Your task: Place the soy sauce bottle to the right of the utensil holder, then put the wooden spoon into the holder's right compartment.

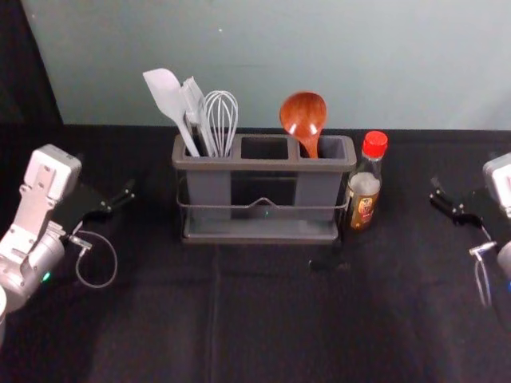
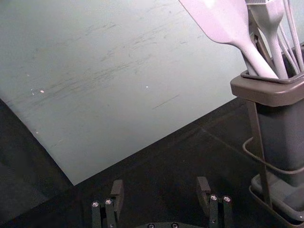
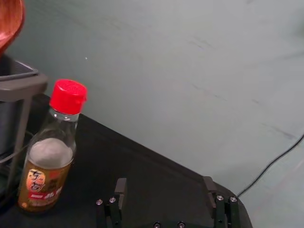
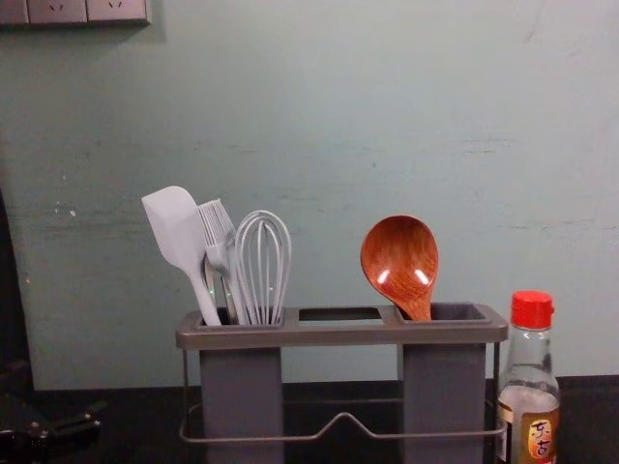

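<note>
The wooden spoon [image 1: 303, 116] stands bowl up in the right compartment of the utensil holder [image 1: 265, 165]; the chest view shows the spoon [image 4: 399, 261] leaning left there. Close by the holder's right side, the soy sauce bottle [image 1: 365, 185] is upright with its red cap on. My left gripper [image 1: 120, 201] is out to the left of the holder, and its fingers are apart with nothing between them in the left wrist view, gripper [image 2: 161, 202]. Well right of the bottle is my right gripper [image 1: 447, 203], open and empty in the right wrist view, gripper [image 3: 166, 202].
A white spatula [image 4: 177, 232], a brush [image 4: 219, 237] and a whisk [image 4: 263, 261] stand in the holder's left compartment. Behind the black-covered table [image 1: 271, 319] rises a pale wall. A cable [image 3: 270, 166] hangs at the right in the right wrist view.
</note>
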